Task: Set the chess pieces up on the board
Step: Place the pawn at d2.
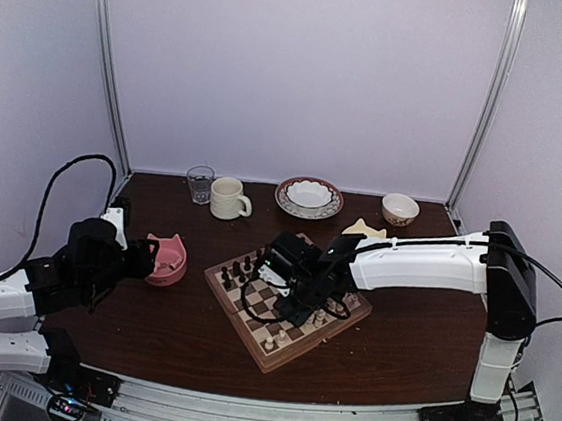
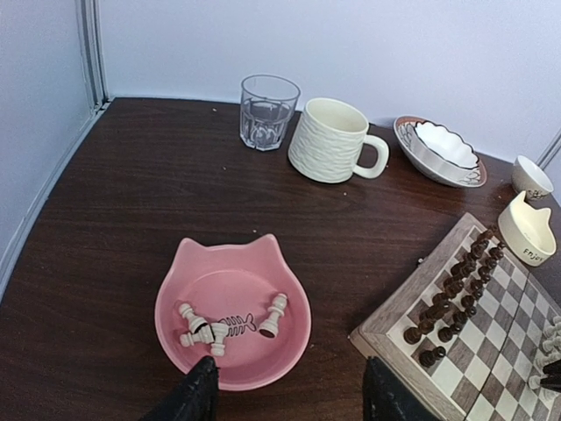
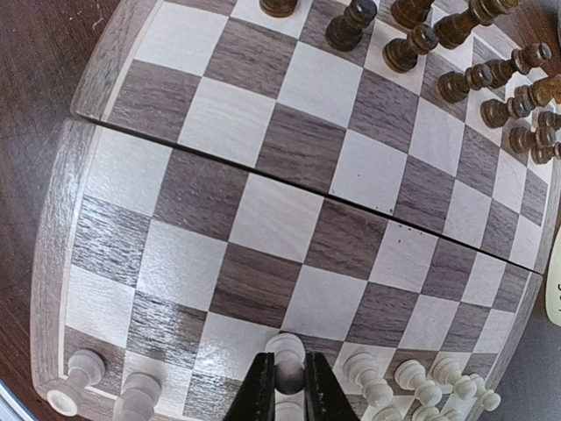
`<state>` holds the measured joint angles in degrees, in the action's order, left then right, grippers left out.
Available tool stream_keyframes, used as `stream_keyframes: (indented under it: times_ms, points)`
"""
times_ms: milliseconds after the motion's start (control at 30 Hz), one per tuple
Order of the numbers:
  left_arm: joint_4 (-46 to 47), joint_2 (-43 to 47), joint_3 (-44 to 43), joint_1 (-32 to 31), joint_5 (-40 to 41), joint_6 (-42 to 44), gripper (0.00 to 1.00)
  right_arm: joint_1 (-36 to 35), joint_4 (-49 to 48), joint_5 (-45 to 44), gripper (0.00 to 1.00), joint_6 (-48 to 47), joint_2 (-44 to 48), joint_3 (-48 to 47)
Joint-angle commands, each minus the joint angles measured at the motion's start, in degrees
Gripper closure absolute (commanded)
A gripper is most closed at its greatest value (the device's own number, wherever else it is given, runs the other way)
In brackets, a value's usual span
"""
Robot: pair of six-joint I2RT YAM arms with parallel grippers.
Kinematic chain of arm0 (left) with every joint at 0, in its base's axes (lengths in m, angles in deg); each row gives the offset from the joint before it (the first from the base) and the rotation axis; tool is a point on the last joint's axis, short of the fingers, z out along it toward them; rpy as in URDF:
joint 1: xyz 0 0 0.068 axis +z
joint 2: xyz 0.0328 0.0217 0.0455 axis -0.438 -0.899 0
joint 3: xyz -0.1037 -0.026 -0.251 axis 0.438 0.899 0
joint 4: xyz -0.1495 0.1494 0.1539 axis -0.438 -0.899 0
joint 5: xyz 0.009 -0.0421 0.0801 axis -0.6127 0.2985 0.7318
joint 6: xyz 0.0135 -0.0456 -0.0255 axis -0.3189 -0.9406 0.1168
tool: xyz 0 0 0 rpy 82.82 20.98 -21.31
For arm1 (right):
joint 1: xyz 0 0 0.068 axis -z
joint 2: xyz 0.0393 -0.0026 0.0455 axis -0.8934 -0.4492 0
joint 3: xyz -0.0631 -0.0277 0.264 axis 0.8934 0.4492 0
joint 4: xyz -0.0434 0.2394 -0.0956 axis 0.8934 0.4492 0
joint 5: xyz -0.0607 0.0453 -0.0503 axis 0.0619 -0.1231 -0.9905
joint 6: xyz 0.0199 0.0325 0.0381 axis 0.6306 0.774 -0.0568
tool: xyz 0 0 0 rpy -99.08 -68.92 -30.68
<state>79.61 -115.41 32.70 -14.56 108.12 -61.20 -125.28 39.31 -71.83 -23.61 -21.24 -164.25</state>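
Lightness, stiffness and slick finish, we judge, favour gripping below the head. Our right hand point(image 3: 282, 386) pinches a cream pawn point(image 3: 285, 349) on the board point(image 3: 263, 219), mid-worktop toward the near edge. Our left hand point(image 2: 291, 396), spread, hovers beside the pink dish point(image 2: 171, 294).

The right arm is reaching in from the table's right side, its gripper point(image 1: 300, 308) hanging low over the middle of the wooden chessboard point(image 1: 247, 320). The board is lying cornerwise on the dark table point(image 1: 409, 335), with dark brown pieces point(image 1: 240, 267) standing along its far-left edge and cream-white chess pieces point(image 1: 320, 318) along its near-right edge. The left gripper point(image 1: 145, 257) is sitting just beside a pink cat-eared bowl point(image 1: 168, 262), while a clear glass point(image 1: 200, 184), a cream mug point(image 1: 229, 198), a patterned plate point(image 1: 307, 209) holding a white bowl point(image 1: 309, 192), and a small cream bowl point(image 1: 400, 209) are standing along the back.
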Motion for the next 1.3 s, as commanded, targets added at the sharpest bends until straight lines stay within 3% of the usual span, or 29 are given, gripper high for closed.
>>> stream_keyframes:
  times_ms: [0, 1000, 1133, 1267]
  points:
    - [2.81, -0.12, -0.09, 0.28, -1.0, 0.05, 0.43, 0.28, 1.9, 0.28, 0.87, 0.05, 1.94, -0.09]
    - [2.38, -1.39, -0.97, 0.28, -2.81, 0.95, 0.43, 1.13, 3.05, 0.17, 0.86, -0.36, 2.11, 0.35]
    - [2.4, -1.48, -0.97, 0.28, -2.91, 1.12, 0.43, 1.13, 2.91, 0.11, 0.71, -0.4, 2.37, 0.52]
    - [2.49, -1.7, -1.1, 0.28, -2.87, 1.12, 0.43, 1.2, 2.23, -0.04, 0.65, -0.27, 3.55, 1.21]
